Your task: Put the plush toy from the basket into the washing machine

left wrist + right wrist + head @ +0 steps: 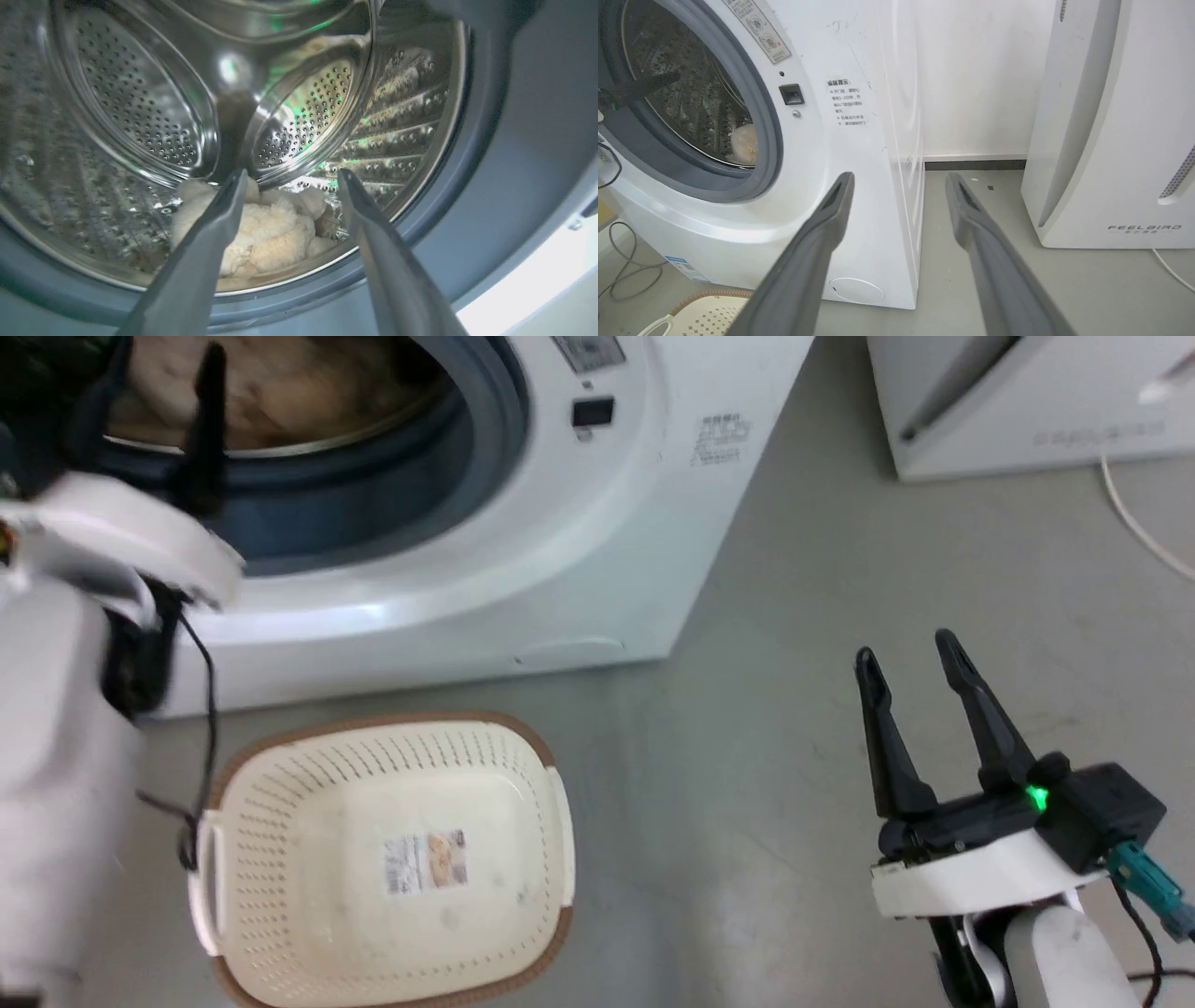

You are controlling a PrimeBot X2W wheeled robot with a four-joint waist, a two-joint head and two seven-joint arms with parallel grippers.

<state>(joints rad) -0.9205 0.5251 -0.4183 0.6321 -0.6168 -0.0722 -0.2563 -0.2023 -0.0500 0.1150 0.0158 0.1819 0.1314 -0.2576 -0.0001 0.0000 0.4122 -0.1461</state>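
A white front-loading washing machine (560, 569) stands with its round opening uncovered. A grey rubber seal rings a shiny, perforated steel drum. The plush toy (271, 233), fluffy and cream-beige, lies on the bottom of the drum, close to its front lip.

The left gripper (289, 175) is at the opening, pointing into the drum. Its two long dark fingers are spread apart and grip nothing, and the toy lies beyond their tips.

The basket (373, 723) sits on the grey floor (794, 709) just in front of the machine. It is rectangular, cream and perforated, with a brown rim, and a label sticker (425, 861) shows on its bare bottom.

The right gripper (910, 649) hovers over the floor to the right of the basket, well apart from it. Its fingers are spread and hold nothing.

Further right stands a white appliance (1111, 140) marked FEELBIRD, with a white cable (1134, 523) trailing on the floor beside it.
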